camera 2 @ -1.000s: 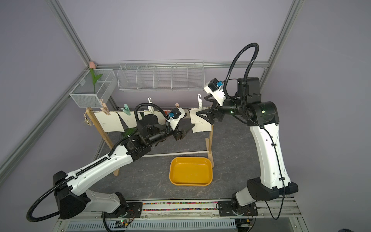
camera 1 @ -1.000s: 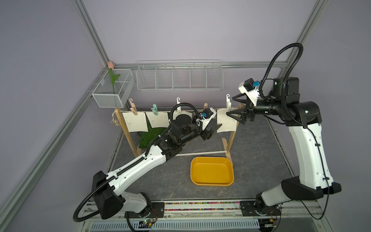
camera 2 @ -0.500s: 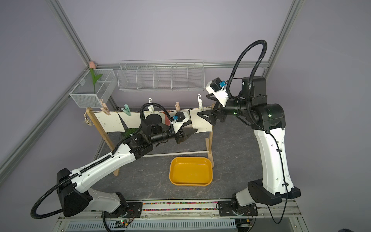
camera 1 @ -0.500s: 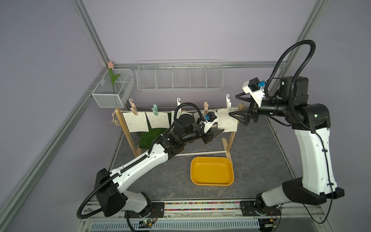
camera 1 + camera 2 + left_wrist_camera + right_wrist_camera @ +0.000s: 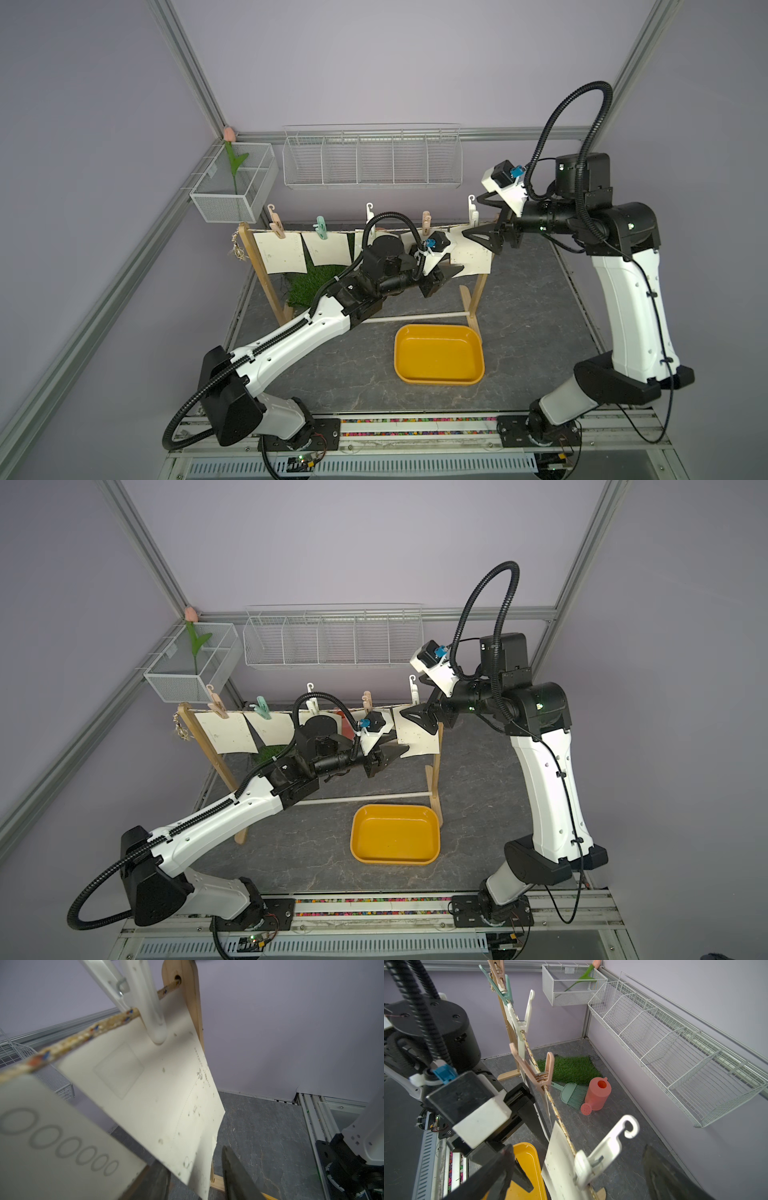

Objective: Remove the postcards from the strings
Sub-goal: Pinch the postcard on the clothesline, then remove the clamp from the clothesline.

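Postcards (image 5: 282,257), cream-white and speckled, perhaps five along twine (image 5: 68,1043)

Walls (image 5: 374,62): plain lilac, matte. Frame profiles (image 5: 498,134): aluminium, along corners and rear wall. Floor (image 5: 540,316): dark grey, stone-pattern. Wire basket (image 5: 372,160): white, five compartments, on rear wall. Mesh basket (image 5: 232,189): white, at corner. Lighting: even, diffuse.

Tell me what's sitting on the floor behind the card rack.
A grass mat, a green brush and a pink watering can lie there. In both top views the cards and left arm cover most of them.
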